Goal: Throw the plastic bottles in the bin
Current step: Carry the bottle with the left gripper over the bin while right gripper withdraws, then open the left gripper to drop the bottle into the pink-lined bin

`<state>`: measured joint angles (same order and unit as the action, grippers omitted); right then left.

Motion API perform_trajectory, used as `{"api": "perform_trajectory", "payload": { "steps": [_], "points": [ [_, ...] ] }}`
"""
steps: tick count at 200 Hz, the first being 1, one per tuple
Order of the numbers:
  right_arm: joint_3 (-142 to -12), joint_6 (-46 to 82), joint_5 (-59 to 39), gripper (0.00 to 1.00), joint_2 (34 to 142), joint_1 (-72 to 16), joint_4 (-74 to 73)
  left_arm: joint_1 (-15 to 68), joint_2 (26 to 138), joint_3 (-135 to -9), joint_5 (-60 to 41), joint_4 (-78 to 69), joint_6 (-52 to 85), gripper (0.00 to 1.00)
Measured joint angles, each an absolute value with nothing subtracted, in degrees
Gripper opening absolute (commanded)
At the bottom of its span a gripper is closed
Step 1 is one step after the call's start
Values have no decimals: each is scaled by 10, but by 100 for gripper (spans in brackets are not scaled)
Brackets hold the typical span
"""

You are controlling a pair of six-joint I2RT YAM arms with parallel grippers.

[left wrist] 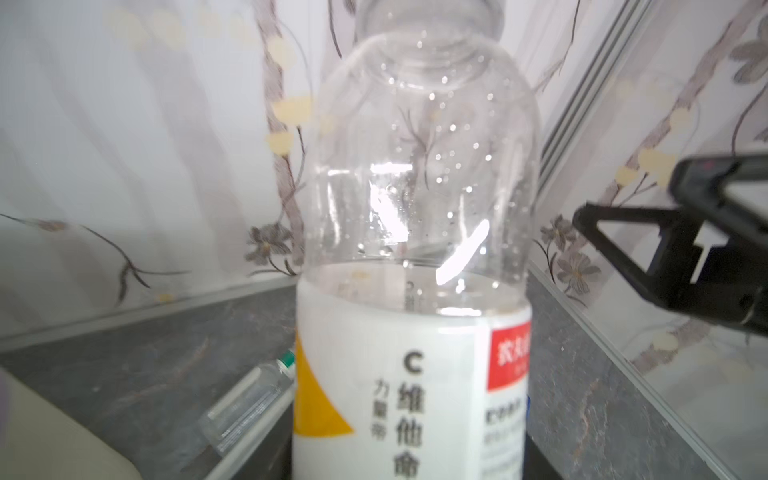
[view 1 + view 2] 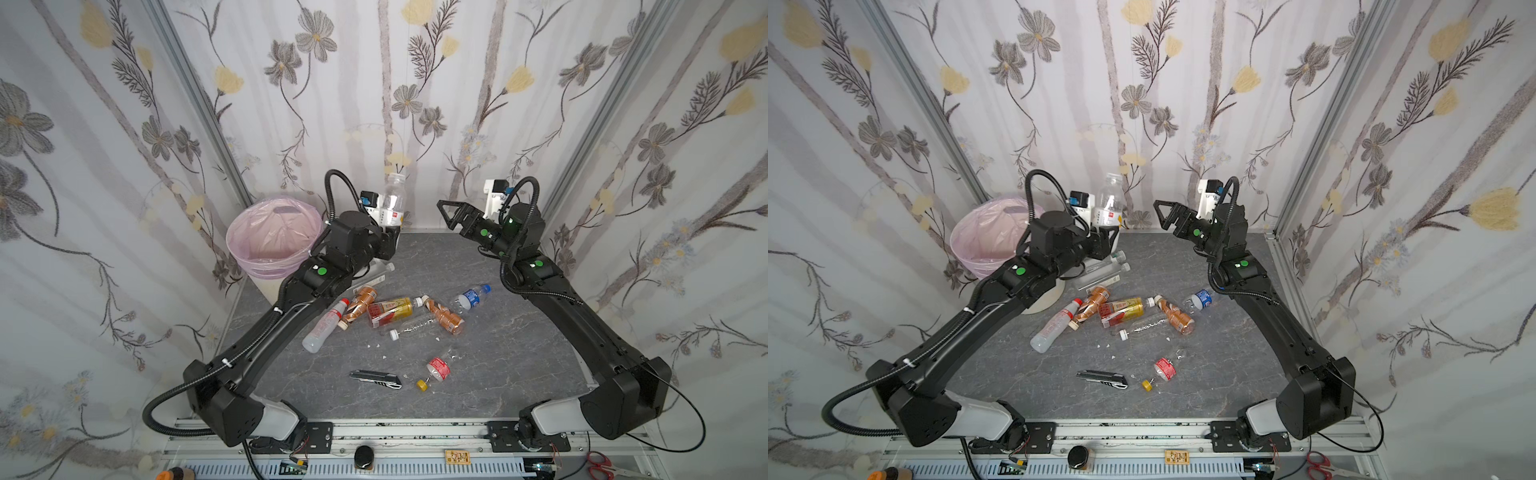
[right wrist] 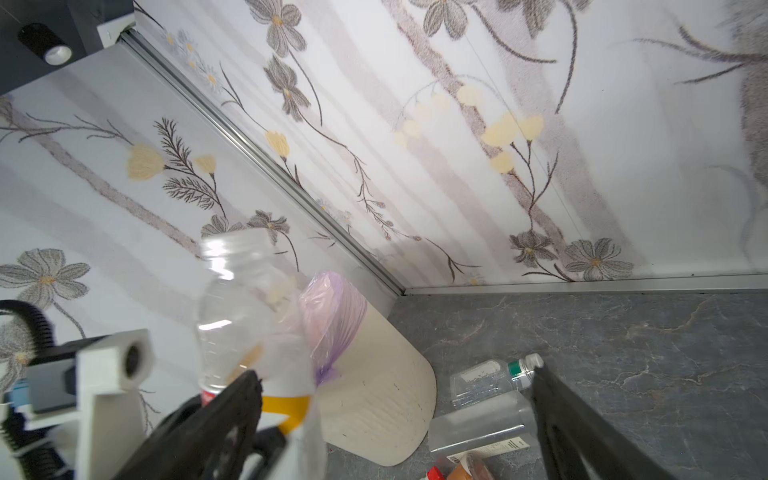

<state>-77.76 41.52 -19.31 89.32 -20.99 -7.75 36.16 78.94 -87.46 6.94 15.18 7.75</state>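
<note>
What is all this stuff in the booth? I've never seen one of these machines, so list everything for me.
bin: one, cream with a pink liner, back left corner of the table
held bottle: one, clear with a white label, upright in the left gripper
loose bottles: nine that I can count, clear or amber, lying mid-table, two of them nearer the bin
utility knife: one, grey-black, front of the table
table: one, grey marbled
scissors: one pair, red handles, front rail on the right
left gripper: one, black, closed on the held bottle
right gripper: one, black, open and empty, raised at the back right
</note>
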Motion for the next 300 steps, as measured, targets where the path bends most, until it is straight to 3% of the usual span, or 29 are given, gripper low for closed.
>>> {"api": "perform_trajectory", "payload": {
  "steps": [73, 106, 124, 131, 140, 153, 163, 166, 230, 267, 300],
  "points": [
    [-715, 418, -194, 99, 881, -202, -92, 368, 528, -917, 274, 17, -61, 54],
    [-714, 428, -201, 100, 892, -205, -103, 352, 499, -797, 362, -81, -126, 55],
    [-714, 430, -203, 100, 893, -207, -106, 299, 524, -731, 385, -85, -127, 55],
    [-713, 430, -205, 100, 893, -208, -108, 271, 538, -717, 389, -75, -111, 60],
    [-711, 431, -205, 100, 893, -210, -110, 208, 562, -704, 374, -44, -73, 78],
    [-706, 433, -206, 100, 891, -211, -110, 138, 598, -708, 358, 8, -14, 76],
    [-700, 433, -206, 100, 887, -213, -108, 101, 626, -735, 347, 51, 28, 98],
    [-698, 433, -206, 100, 885, -213, -108, 94, 633, -744, 339, 60, 37, 100],
    [-667, 430, -196, 100, 867, -213, -116, 77, 664, -884, 146, 158, 155, 100],
    [-675, 434, -192, 100, 896, -220, -127, 144, 642, -878, 70, 172, 186, 100],
    [-696, 431, -183, 100, 931, -238, -130, 263, 654, -822, 44, 161, 189, 100]
  ]
}}
